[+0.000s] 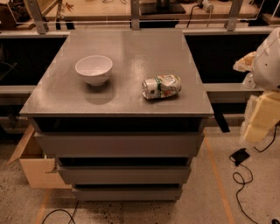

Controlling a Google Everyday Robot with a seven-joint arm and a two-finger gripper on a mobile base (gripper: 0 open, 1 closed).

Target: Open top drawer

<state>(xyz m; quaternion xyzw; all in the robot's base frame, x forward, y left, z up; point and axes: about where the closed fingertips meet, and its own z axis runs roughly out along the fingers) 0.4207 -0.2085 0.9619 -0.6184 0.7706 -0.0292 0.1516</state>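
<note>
The top drawer [118,145] is the widest grey front of the cabinet, right under the grey top [131,48]. A dark gap shows above it. Two narrower grey fronts [124,174] sit below it. My gripper [259,120] shows as a cream-coloured part under the white arm [267,61] at the right edge of the camera view. It hangs off the cabinet's right side higher than the cabinet top, apart from it.
A white bowl [93,69] and a crushed can [161,86] lying on its side rest on the cabinet top. A cardboard box [30,164] stands at the cabinet's left. Black cables [238,175] lie on the floor at right. A railed bench [131,13] runs behind.
</note>
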